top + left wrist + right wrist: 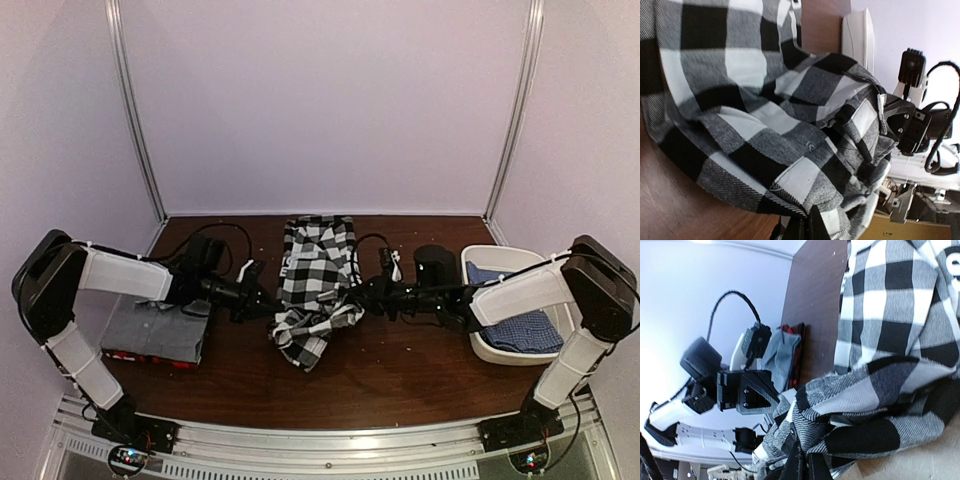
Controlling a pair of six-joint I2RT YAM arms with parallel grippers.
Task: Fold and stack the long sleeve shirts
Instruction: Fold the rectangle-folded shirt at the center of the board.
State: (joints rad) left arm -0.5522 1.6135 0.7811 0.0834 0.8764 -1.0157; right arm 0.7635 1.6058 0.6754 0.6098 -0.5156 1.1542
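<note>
While apart, left hand (pixel 270 303) and right hand (pixel 350 298) both closed on check shirt (pixel 316 272).

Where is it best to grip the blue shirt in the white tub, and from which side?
Probably pinch the top of the blue shirt from straight above: it lies low inside the tub, whose walls block any sideways approach.

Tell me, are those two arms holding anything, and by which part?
Both hold the black-and-white check shirt: the left gripper pinches its left edge, the right gripper its right edge, at the bunched end.
</note>
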